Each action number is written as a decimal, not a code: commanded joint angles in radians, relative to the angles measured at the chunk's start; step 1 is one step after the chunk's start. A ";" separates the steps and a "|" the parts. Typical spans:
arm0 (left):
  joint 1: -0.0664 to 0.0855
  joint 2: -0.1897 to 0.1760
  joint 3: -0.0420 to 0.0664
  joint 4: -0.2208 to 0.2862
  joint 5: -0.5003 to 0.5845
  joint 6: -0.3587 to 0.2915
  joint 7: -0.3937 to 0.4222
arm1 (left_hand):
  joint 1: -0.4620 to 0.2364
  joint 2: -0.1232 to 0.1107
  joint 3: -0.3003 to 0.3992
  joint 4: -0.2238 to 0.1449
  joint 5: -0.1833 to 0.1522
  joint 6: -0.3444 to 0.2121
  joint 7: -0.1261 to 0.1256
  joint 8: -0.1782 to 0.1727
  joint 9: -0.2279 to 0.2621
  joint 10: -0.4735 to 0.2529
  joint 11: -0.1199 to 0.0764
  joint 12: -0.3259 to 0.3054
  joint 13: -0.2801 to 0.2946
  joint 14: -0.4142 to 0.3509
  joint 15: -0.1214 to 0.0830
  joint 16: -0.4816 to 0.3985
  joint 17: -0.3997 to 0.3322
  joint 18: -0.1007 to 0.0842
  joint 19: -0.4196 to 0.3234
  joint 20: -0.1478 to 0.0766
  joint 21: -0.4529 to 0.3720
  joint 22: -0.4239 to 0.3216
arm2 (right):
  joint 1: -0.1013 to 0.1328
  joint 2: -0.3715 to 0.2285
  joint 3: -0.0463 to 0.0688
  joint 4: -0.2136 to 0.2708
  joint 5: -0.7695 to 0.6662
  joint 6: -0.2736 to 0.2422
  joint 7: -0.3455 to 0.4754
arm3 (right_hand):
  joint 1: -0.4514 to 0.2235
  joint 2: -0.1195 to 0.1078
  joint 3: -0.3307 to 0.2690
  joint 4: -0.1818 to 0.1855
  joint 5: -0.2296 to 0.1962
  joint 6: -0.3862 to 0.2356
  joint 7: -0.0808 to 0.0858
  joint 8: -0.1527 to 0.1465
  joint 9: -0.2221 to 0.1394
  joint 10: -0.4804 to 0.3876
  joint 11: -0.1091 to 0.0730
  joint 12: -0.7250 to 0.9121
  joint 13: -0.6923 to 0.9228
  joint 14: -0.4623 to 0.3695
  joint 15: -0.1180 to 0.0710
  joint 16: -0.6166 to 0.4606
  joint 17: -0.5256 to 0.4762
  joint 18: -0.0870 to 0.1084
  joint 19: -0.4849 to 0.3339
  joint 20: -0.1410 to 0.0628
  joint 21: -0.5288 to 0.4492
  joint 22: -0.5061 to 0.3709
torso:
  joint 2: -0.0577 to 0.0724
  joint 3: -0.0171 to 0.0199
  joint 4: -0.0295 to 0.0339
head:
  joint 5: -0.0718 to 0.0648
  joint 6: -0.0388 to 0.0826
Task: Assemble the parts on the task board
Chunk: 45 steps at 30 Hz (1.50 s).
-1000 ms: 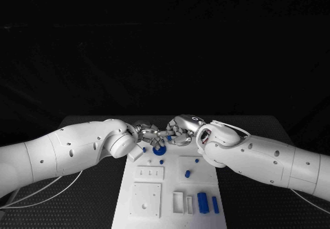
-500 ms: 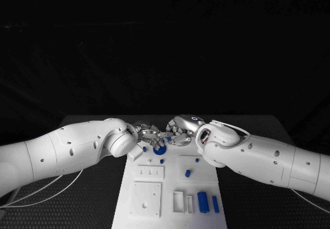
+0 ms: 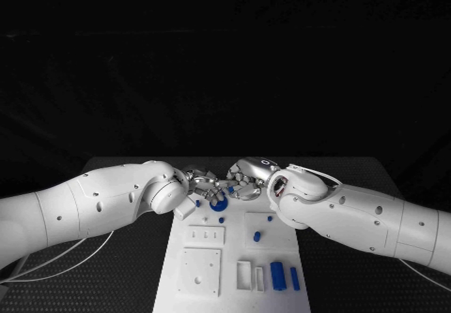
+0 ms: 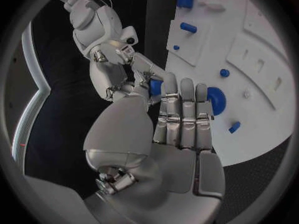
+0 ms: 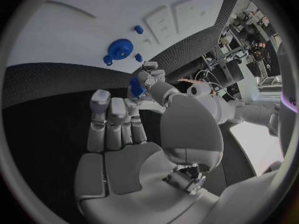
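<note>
right hand (image 3: 223, 185) pinching blue part (image 4: 155, 87)

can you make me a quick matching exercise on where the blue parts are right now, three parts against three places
Things:
1. small blue part
2. round blue disc
3. large blue cylinder

Places:
a. lying at the near end of the task board
b. up off the board, between the fingertips of the left hand and the right hand
c. flat on the far end of the board, just by the hands

Pairs: 1-b, 2-c, 3-a
</note>
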<state>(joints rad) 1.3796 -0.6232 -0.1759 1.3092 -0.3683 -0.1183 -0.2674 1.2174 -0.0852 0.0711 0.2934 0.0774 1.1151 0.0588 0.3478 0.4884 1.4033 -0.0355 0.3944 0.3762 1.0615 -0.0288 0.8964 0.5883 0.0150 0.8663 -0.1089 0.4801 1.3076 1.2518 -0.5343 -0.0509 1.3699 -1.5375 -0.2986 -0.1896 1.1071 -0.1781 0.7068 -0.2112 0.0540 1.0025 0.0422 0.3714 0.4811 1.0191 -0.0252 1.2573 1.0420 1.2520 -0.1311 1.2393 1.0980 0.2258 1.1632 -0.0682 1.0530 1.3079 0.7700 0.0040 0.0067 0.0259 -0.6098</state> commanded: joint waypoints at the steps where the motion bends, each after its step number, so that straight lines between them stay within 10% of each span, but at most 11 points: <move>1: 0.002 0.008 0.001 0.007 -0.006 0.033 -0.006 | -0.025 -0.003 0.007 0.000 -0.015 0.012 0.000 -0.003 0.003 0.009 0.001 0.007 0.007 0.001 -0.010 0.011 -0.002 -0.010 0.008 -0.028 0.008 0.019 | 0.000 0.006 0.000 0.008 -0.019 0.014 0.008 | 0.004 -0.008 0.004 0.001 -0.003 0.050 0.040 0.002 0.002 0.007 -0.002 0.000 -0.002 0.004 -0.002 0.000 -0.001 0.036 0.009 0.001 -0.004 0.002 | 0.000 -0.0001 0.0000 | 0.000 0.000; 10: 0.002 0.010 0.001 0.009 -0.020 0.057 -0.025 | -0.002 0.005 0.022 -0.004 0.025 0.022 -0.004 -0.006 0.011 0.010 -0.003 0.020 0.024 0.002 -0.015 0.028 -0.005 -0.011 0.009 -0.033 0.017 0.021 | 0.000 0.006 -0.001 0.016 -0.029 0.013 0.003 | 0.005 -0.010 0.005 0.001 -0.003 0.050 0.040 0.001 0.002 0.007 -0.002 0.000 -0.002 0.004 -0.002 0.000 -0.001 0.036 0.009 0.001 -0.005 0.002 | 0.000 -0.0004 0.0004 | -0.001 -0.003; 13: 0.002 0.010 0.001 0.009 -0.022 0.058 -0.024 | 0.070 0.020 0.020 -0.022 0.184 0.020 -0.002 -0.009 0.019 0.004 -0.002 0.025 0.034 -0.004 -0.014 0.037 -0.008 -0.014 0.002 -0.032 0.022 0.022 | 0.000 0.005 -0.002 0.017 -0.032 0.013 0.002 | 0.005 -0.010 0.005 0.001 -0.003 0.050 0.040 0.001 0.002 0.007 -0.002 0.000 -0.002 0.004 -0.002 0.000 -0.002 0.036 0.009 0.001 -0.005 0.002 | 0.000 -0.0006 0.0002 | -0.003 -0.005; 45: 0.002 0.002 0.001 0.008 -0.023 0.049 -0.021 | 0.250 0.088 -0.007 -0.080 0.320 0.007 0.003 -0.030 0.043 -0.021 0.006 0.020 0.052 -0.027 -0.004 0.046 -0.034 -0.015 -0.023 -0.020 0.021 0.016 | 0.000 0.000 -0.004 0.015 -0.028 0.022 0.002 | 0.005 -0.013 0.007 0.003 -0.003 0.050 0.041 0.000 0.002 0.007 -0.002 0.000 -0.002 0.005 -0.002 0.000 -0.002 0.036 0.010 0.002 -0.005 0.002 | 0.000 -0.0008 0.0004 | -0.004 -0.010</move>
<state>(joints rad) 1.3802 -0.6238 -0.1745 1.3137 -0.3902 -0.0893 -0.2988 1.4227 -0.0355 0.0507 0.2311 0.3922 1.1252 0.0589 0.3111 0.5131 1.3867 -0.0300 0.4173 0.4266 1.0429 -0.0318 0.9377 0.5551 0.0152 0.8501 -0.1072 0.5033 1.3081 1.2506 -0.5357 -0.0558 1.3813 -1.5594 -0.2806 -0.1999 1.1164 -0.1875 0.7095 -0.2085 0.0502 1.0083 0.0433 0.3650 0.4823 1.0195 -0.0253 1.2573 1.0411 1.2520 -0.1309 1.2393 1.0972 0.2256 1.1661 -0.0677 1.0525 1.3079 0.7703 0.0031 0.0068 0.0217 -0.6204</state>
